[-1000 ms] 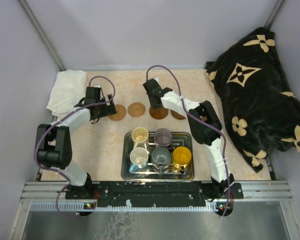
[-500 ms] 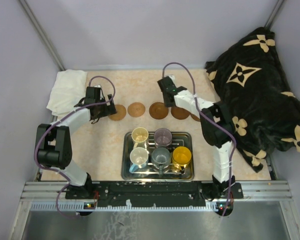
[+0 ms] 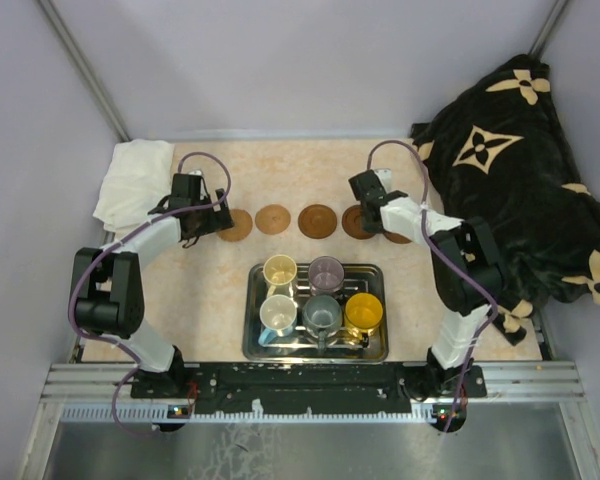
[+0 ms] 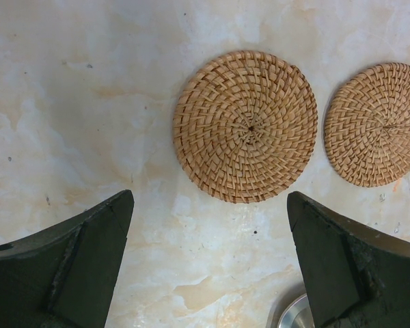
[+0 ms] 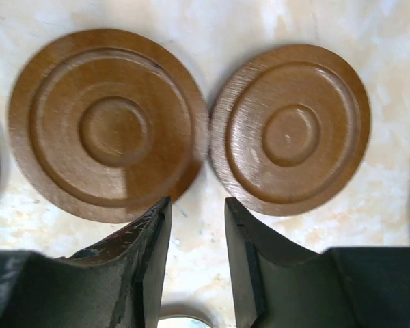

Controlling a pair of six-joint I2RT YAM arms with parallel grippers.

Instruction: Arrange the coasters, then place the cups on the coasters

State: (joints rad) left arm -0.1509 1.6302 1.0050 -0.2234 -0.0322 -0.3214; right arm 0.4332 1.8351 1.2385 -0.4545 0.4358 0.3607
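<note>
While the left gripper (image 4: 210, 199) hangs wide open just short of a woven coaster (image 4: 246, 126), the right gripper (image 5: 197, 205), jaws narrowly parted and empty, is nearer the two wooden coasters (image 5: 109, 123), which lie side by side, all but touching, just beyond its fingertips.

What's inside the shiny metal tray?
The tray holds a cream-yellow cup, purple cup, white cup, grey cup and orange-yellow cup. The tray floor under them is hidden.
</note>
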